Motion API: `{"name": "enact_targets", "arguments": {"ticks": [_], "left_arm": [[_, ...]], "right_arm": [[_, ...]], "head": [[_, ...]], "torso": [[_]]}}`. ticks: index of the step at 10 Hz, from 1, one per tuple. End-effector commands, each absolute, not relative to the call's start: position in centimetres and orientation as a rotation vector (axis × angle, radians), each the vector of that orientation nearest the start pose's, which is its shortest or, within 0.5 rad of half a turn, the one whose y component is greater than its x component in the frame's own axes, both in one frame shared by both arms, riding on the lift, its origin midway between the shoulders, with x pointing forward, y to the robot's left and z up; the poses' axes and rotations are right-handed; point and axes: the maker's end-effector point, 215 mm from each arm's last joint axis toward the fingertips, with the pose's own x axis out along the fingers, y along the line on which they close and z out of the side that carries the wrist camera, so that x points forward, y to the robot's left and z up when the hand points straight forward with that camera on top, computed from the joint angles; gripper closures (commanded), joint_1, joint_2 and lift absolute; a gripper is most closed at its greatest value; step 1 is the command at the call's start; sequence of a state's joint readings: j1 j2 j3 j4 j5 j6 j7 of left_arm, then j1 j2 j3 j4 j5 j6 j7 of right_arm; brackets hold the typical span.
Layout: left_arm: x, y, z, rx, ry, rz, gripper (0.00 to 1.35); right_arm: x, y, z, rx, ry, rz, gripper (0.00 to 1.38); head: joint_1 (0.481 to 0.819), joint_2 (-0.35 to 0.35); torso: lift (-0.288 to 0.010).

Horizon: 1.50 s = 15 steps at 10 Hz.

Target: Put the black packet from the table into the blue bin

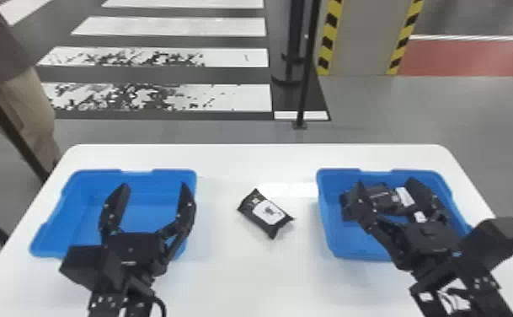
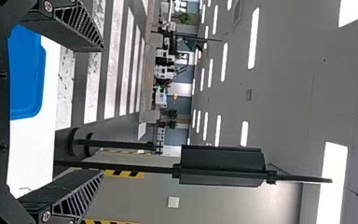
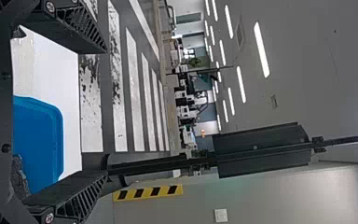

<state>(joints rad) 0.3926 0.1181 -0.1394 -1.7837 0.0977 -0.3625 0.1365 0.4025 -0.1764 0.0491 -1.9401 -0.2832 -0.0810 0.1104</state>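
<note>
Black packet (image 1: 266,213), crinkled, white-labelled, flat on smooth white tabletop (image 1: 247,278), well inside its edges; room both sides, between left blue bin (image 1: 175,172) and right blue bin (image 1: 329,236); left tool (image 1: 155,186), right tool (image 1: 386,184) released, fingers spread above bins.

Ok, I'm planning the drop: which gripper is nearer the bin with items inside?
Right. The right gripper is over that bin; the left gripper is over the other blue bin.

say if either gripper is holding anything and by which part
Nothing is held: the left gripper and the right gripper are open, and the packet lies on the table.
</note>
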Motion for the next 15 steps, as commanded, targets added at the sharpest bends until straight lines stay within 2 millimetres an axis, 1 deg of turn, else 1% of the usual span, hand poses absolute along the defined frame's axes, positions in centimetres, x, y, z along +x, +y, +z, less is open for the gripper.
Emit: {"name": "enact_targets", "arguments": {"ticks": [1, 2, 5, 6, 7, 8, 9, 10, 11, 12, 13, 14, 15], "left_arm": [[45.9, 20.5, -33.0, -0.066, -0.165, -0.015, 0.09], [45.9, 20.5, -32.8, -0.067, -0.169, -0.016, 0.09], [45.8, 20.5, -33.1, -0.066, -0.162, -0.015, 0.09], [45.8, 20.6, -33.0, -0.065, -0.165, -0.014, 0.09], [45.8, 20.7, -33.1, -0.064, -0.163, -0.012, 0.09], [45.8, 20.6, -33.0, -0.065, -0.162, -0.014, 0.09], [45.8, 20.5, -32.9, -0.066, -0.165, -0.016, 0.09], [45.8, 20.5, -33.2, -0.066, -0.160, -0.015, 0.09], [45.8, 20.5, -33.1, -0.066, -0.162, -0.015, 0.09], [45.9, 20.4, -33.0, -0.067, -0.164, -0.017, 0.09], [45.9, 20.5, -33.0, -0.067, -0.162, -0.015, 0.09], [46.0, 20.4, -33.1, -0.067, -0.160, -0.017, 0.09], [46.2, 20.3, -32.9, -0.068, -0.164, -0.019, 0.09]], "right_arm": [[47.0, -20.4, -32.4, 0.141, -0.043, 0.210, 0.09], [47.0, -20.3, -32.3, 0.140, -0.045, 0.212, 0.09], [47.0, -20.3, -32.3, 0.142, -0.048, 0.211, 0.09], [47.2, -19.7, -32.5, 0.147, -0.034, 0.223, 0.09], [48.4, -18.0, -33.6, 0.131, 0.050, 0.274, 0.09], [50.6, -16.3, -34.2, 0.089, 0.094, 0.346, 0.08], [52.4, -13.6, -34.6, 0.081, 0.114, 0.419, 0.08], [53.4, -11.0, -35.6, 0.049, 0.169, 0.470, 0.08], [54.9, -9.1, -37.6, 0.022, 0.237, 0.516, 0.08], [55.3, -7.0, -39.8, 0.001, 0.305, 0.571, 0.08], [55.3, -4.7, -41.2, -0.013, 0.354, 0.623, 0.08], [55.3, -3.0, -43.2, -0.016, 0.420, 0.659, 0.08], [55.3, -1.0, -44.6, -0.048, 0.459, 0.712, 0.08]], "head": [[0.695, 0.001], [0.695, 0.002], [0.695, 0.003], [0.695, 0.003], [0.695, 0.006], [0.695, 0.022], [0.695, 0.037], [0.695, 0.061], [0.695, 0.087], [0.695, 0.112], [0.695, 0.133], [0.695, 0.157], [0.695, 0.169]], "torso": [[-0.110], [-0.110], [-0.110], [-0.110], [-0.110], [-0.110], [-0.110], [-0.110], [-0.110], [-0.110], [-0.110], [-0.110], [-0.110]]}}
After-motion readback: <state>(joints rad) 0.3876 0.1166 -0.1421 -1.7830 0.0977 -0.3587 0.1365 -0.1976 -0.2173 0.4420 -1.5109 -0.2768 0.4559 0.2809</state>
